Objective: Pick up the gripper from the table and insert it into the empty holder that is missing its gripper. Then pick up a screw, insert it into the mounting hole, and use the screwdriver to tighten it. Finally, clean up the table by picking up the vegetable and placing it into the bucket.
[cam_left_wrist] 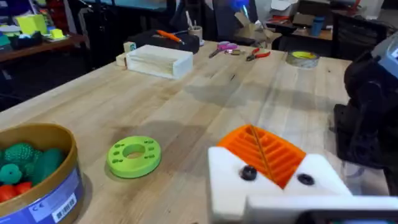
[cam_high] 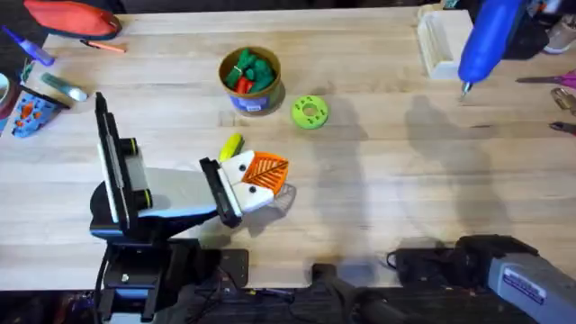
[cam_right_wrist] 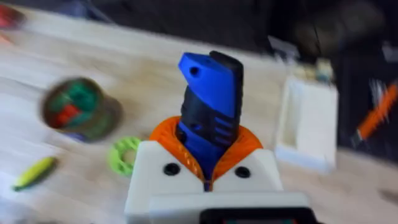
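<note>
**Screwdriver held high, yellow vegetable on the table**

The right gripper (cam_right_wrist: 208, 165) has its orange pads clamped on the blue screwdriver (cam_high: 486, 40), which hangs at the far right of the table with its thin metal tip pointing down, close to the pale wooden box (cam_high: 439, 43). The left gripper (cam_high: 261, 180) lies low over the table near the middle; its white fingers and orange ribbed pad show, but I cannot tell whether they are apart or together. The yellow vegetable (cam_high: 232, 146) lies on the wood just beside that gripper, on its far side. Beyond it stands the bucket (cam_high: 250, 76), holding green and red toy vegetables (cam_high: 248, 72), and a flat green ring disc (cam_high: 310, 112) sits just to the bucket's right
</note>
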`<state>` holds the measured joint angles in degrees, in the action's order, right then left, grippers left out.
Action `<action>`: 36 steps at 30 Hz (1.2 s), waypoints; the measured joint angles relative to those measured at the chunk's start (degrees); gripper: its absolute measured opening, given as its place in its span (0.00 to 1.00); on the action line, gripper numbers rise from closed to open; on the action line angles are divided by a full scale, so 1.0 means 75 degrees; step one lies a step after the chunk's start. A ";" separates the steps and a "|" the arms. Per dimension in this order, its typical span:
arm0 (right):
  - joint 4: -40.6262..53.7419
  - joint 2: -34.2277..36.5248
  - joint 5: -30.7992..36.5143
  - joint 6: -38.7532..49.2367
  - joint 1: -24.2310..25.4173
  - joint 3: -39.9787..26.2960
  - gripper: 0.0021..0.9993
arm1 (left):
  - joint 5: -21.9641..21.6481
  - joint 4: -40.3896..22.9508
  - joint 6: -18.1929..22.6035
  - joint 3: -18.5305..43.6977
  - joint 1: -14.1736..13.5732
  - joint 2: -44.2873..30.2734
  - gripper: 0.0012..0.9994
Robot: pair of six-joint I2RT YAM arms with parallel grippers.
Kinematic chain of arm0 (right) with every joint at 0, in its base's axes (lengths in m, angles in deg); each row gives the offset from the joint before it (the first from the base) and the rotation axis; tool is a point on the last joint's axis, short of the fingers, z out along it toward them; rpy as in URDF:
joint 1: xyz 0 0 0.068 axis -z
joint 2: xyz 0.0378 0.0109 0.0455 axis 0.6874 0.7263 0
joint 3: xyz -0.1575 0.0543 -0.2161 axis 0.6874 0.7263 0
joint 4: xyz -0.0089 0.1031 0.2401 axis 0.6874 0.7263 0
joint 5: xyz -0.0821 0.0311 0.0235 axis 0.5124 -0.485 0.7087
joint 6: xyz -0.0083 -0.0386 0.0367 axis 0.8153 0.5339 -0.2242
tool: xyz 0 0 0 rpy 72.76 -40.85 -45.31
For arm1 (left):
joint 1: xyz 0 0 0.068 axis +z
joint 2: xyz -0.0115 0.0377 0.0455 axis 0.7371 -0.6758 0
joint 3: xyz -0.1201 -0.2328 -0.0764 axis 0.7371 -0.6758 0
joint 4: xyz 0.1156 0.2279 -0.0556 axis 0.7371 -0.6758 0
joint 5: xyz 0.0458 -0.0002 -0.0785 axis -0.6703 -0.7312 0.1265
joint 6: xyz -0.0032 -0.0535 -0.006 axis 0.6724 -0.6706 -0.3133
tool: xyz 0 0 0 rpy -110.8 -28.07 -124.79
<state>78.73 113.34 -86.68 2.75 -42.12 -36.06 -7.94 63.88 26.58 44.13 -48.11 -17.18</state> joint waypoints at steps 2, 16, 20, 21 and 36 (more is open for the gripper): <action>-0.0325 -0.0277 -0.0485 -0.0059 0.0000 0.0000 0.02 | -0.0001 0.0000 -0.0002 0.0000 0.0000 0.0000 0.01; -0.2376 -0.0520 -0.4811 -0.0691 -0.0251 -0.0009 0.02 | -0.0001 0.0000 -0.0002 0.0000 0.0000 0.0000 0.01; -0.2863 -0.0224 -0.5216 -0.0740 -0.0743 -0.0009 0.02 | -0.0001 0.0000 -0.0002 0.0000 0.0000 0.0000 0.01; -0.3013 -0.0145 -0.5275 -0.0742 -0.0871 -0.0009 0.02 | 0.0000 0.0000 -0.0001 0.0000 0.0000 0.0000 0.01; -0.5679 0.1533 -0.7816 -0.0695 -0.3133 -0.0009 0.02 | -0.0001 0.0000 0.0001 0.0000 0.0000 0.0000 0.01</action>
<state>36.14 124.84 -145.29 -2.47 -65.62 -36.12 -7.95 63.88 26.58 44.13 -48.11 -17.18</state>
